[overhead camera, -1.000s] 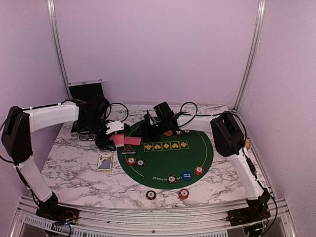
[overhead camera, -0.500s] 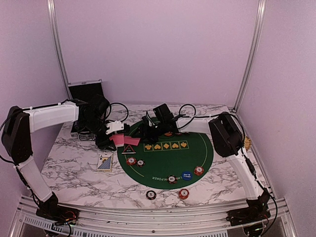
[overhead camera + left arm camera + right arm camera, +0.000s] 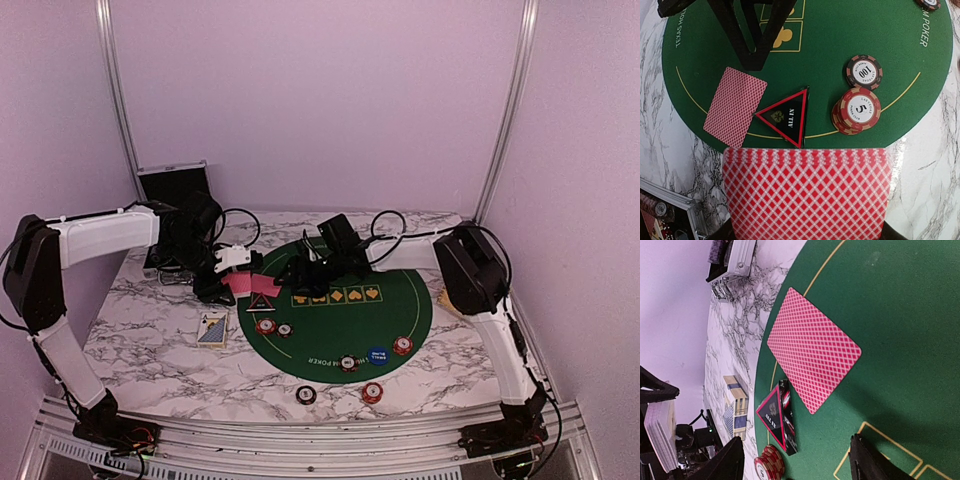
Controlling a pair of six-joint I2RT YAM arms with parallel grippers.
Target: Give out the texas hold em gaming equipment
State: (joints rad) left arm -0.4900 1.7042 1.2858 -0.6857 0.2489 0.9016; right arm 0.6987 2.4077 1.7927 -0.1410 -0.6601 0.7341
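My left gripper [image 3: 222,277] is shut on a deck of pink-red-backed cards [image 3: 805,192] at the mat's left edge; the deck hides its fingers. One card [image 3: 735,106] lies face down on the green mat [image 3: 350,320], also in the right wrist view [image 3: 813,350]. The black triangular "ALL IN" marker [image 3: 785,117] sits beside it. A "5" chip stack [image 3: 856,110] and a "100" chip [image 3: 863,72] lie in front of it. My right gripper [image 3: 797,465] is open and empty, low over the mat just past the card [image 3: 308,275].
The silver-edged black case [image 3: 175,190] stands at the back left. A blue-and-tan card box [image 3: 212,328] lies on the marble left of the mat. More chips [image 3: 402,346] and a blue button [image 3: 377,354] sit near the mat's front; two chips [image 3: 306,394] lie off it.
My right arm has shifted a little to the right, its gripper drawing back from the lone card. The left arm and the deck have not moved.
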